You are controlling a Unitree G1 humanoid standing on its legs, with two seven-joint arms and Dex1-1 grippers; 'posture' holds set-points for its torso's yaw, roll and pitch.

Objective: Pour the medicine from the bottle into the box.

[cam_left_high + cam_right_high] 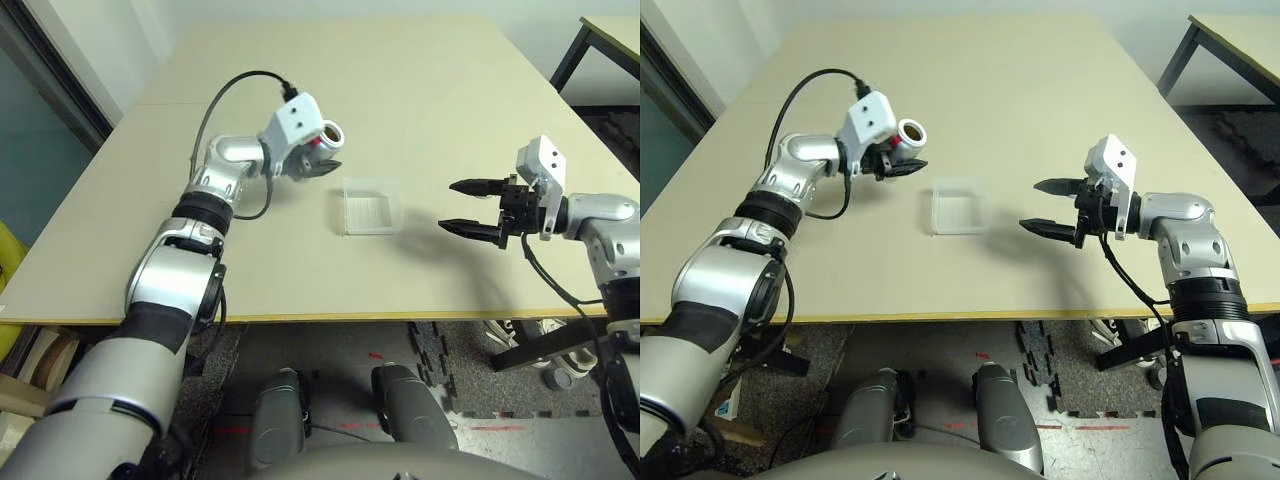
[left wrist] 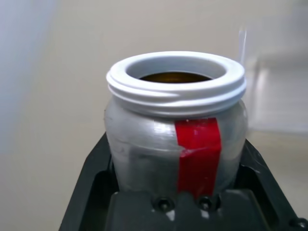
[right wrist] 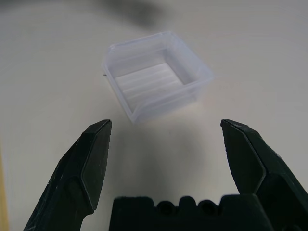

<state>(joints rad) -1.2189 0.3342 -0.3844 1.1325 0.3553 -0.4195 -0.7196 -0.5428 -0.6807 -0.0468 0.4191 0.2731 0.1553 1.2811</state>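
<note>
My left gripper (image 1: 320, 162) is shut on the bottle (image 2: 175, 130), a small white-grey jar with a red stripe. It holds the bottle (image 1: 328, 134) above the table, left of the box and roughly upright, with the open mouth facing up. Something dark brown shows inside the mouth; I cannot tell whether it is the medicine. The box (image 1: 370, 205), a clear shallow square tray, sits mid-table and looks empty in the right wrist view (image 3: 156, 79). My right gripper (image 1: 468, 206) hovers open just right of the box, its fingers (image 3: 94, 159) pointing at it with nothing between them.
The beige table (image 1: 400, 80) stretches far behind the box. Its front edge (image 1: 330, 317) runs nearer to me than both grippers. A second table with dark legs (image 1: 600, 40) stands at the back right. A black cable (image 1: 215, 100) loops over my left forearm.
</note>
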